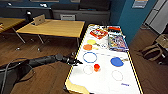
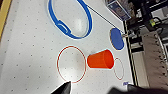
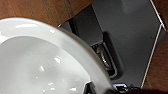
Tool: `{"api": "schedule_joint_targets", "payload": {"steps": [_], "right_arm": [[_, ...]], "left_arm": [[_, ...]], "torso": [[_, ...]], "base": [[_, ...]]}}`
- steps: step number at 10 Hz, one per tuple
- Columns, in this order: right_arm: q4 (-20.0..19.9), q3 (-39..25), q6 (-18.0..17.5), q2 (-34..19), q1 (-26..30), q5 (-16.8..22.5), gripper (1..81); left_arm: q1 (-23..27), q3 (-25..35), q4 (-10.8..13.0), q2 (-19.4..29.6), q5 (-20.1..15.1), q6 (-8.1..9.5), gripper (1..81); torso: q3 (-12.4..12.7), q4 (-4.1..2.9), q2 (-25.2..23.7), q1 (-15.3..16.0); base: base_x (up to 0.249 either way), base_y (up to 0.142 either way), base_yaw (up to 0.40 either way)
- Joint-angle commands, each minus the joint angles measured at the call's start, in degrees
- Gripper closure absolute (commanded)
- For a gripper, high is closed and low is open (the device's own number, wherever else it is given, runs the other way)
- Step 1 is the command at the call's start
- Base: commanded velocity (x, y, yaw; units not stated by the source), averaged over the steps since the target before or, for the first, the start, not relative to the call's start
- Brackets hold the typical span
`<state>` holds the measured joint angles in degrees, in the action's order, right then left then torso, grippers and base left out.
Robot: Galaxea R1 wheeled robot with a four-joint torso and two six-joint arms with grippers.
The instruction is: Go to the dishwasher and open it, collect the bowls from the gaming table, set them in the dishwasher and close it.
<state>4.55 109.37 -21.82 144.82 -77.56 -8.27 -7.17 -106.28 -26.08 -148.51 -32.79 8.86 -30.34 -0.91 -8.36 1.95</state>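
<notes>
A white bowl [image 3: 37,62] looms large in the right wrist view, hanging over wood floor with my right gripper shut on its rim. My left arm reaches in from the left to the near left edge of the gaming table [image 1: 105,82], here a white dotted top with a yellow rim. My left gripper [image 1: 76,62] [image 2: 97,90] is open just above that top, close to a thin red ring [image 2: 58,62]. An orange cup [image 1: 96,67] [image 2: 101,59] stands upright beyond the ring. The dishwasher is out of view.
The table also carries a blue ring [image 1: 83,57] [image 2: 88,20], a blue disc [image 1: 116,61] [image 2: 117,38], yellow [image 1: 91,41] and orange [image 1: 87,47] round pieces, and game boxes [image 1: 99,33]. A wooden table [image 1: 55,27] with a laptop [image 1: 39,19] stands behind. A bag [image 1: 152,52] lies at the right.
</notes>
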Motion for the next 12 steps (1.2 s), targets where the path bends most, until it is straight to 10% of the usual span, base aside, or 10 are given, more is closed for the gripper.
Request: {"api": "schedule_joint_targets", "payload": {"steps": [1,7,9,12], "right_arm": [[1.52,-1.55,0.2,0.14,1.39,4.05,81.1],[1.52,-0.84,0.2,0.93,1.65,4.13,81.1],[1.34,-0.05,0.2,1.46,1.83,4.22,81.1],[1.34,2.41,0.2,3.04,2.52,5.8,81.1]], "left_arm": [[11.52,-1.74,1.37,-4.6,-4.48,0.01,1.0],[8.88,-10.43,5.16,-15.15,-4.82,1.95,1.0],[8.53,-13.34,4.89,-15.95,-4.57,6.33,1.0],[8.26,-15.54,4.89,-16.48,-4.39,7.57,1.0]], "torso": [[0.0,0.0,0.0,0.0],[-0.02,0.0,0.02,0.05],[-0.02,0.0,0.02,0.05],[-2.75,0.0,0.02,0.05]], "base": [[0.0,0.0,0.0],[0.0,0.0,0.0],[0.0,0.0,0.0],[0.0,0.0,0.0]]}}
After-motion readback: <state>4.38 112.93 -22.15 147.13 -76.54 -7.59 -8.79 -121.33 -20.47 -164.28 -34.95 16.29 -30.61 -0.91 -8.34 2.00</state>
